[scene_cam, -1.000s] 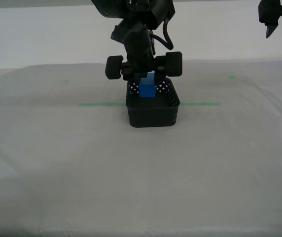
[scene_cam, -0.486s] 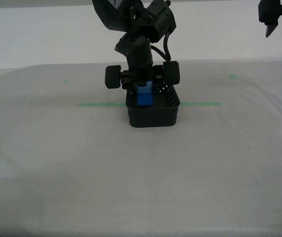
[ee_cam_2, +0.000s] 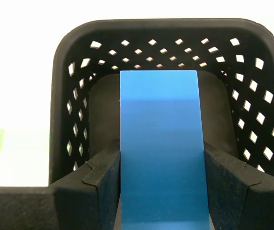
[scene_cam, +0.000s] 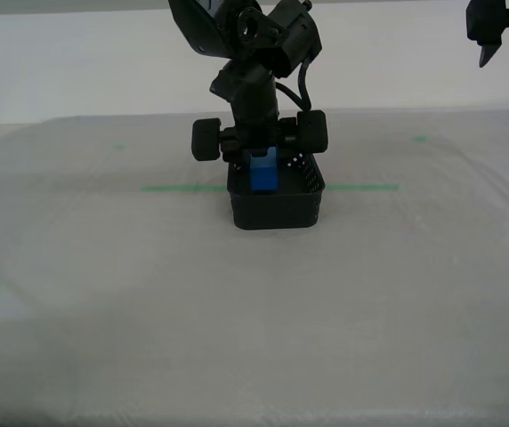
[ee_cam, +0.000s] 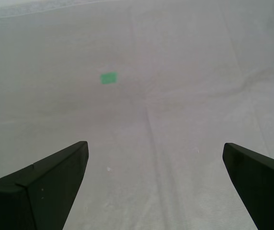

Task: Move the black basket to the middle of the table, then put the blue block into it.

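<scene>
The second gripper (scene_cam: pixel 262 158) hangs off an arm that drops steeply from above, wrist pointing down right over the black basket (scene_cam: pixel 277 203). Its fingers (ee_cam_2: pixel 98 175) are clamped on both sides of the blue block (ee_cam_2: pixel 162 153), which sits low inside the basket walls. The first gripper (ee_cam: pixel 154 187) is well apart from the basket, up high toward the exterior view's right, jaws spread wide with nothing between them, only bare table (ee_cam: pixel 175 72) below.
</scene>
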`<state>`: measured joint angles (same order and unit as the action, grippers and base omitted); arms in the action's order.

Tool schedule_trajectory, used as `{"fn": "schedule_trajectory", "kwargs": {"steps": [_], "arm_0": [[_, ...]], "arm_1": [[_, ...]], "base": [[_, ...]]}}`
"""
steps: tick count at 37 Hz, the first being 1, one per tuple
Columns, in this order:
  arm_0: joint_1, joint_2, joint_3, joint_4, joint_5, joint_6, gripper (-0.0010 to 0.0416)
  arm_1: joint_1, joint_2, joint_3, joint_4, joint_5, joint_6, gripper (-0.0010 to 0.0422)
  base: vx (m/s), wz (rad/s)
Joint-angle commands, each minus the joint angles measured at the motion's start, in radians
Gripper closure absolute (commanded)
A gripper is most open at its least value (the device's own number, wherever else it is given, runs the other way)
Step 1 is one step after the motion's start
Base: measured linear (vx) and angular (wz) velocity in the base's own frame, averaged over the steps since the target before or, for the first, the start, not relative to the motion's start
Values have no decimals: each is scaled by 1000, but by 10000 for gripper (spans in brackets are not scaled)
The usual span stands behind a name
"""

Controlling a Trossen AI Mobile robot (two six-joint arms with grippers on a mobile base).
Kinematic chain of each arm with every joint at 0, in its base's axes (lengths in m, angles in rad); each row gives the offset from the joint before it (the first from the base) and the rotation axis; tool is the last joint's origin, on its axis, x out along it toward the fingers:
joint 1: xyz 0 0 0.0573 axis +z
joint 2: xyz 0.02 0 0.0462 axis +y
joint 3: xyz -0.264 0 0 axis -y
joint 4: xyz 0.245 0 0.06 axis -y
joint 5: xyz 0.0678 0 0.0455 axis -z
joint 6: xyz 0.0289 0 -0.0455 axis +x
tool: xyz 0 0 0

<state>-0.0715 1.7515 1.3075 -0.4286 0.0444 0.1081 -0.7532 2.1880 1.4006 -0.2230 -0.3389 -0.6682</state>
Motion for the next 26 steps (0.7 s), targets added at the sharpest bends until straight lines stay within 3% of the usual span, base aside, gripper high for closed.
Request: {"fn": "schedule_trajectory", "kwargs": {"steps": [1, 10, 26], "arm_0": [[0, -1, 1, 2, 1, 0, 12], [0, -1, 1, 2, 1, 0, 12], [0, -1, 1, 2, 1, 0, 12]], "arm_1": [[-2, 0, -3, 2, 6, -5, 412], [-2, 0, -9, 2, 9, -6, 389], [-2, 0, -9, 8, 18, 36, 154]], "base": [[0, 0], [0, 0], [0, 0]]}}
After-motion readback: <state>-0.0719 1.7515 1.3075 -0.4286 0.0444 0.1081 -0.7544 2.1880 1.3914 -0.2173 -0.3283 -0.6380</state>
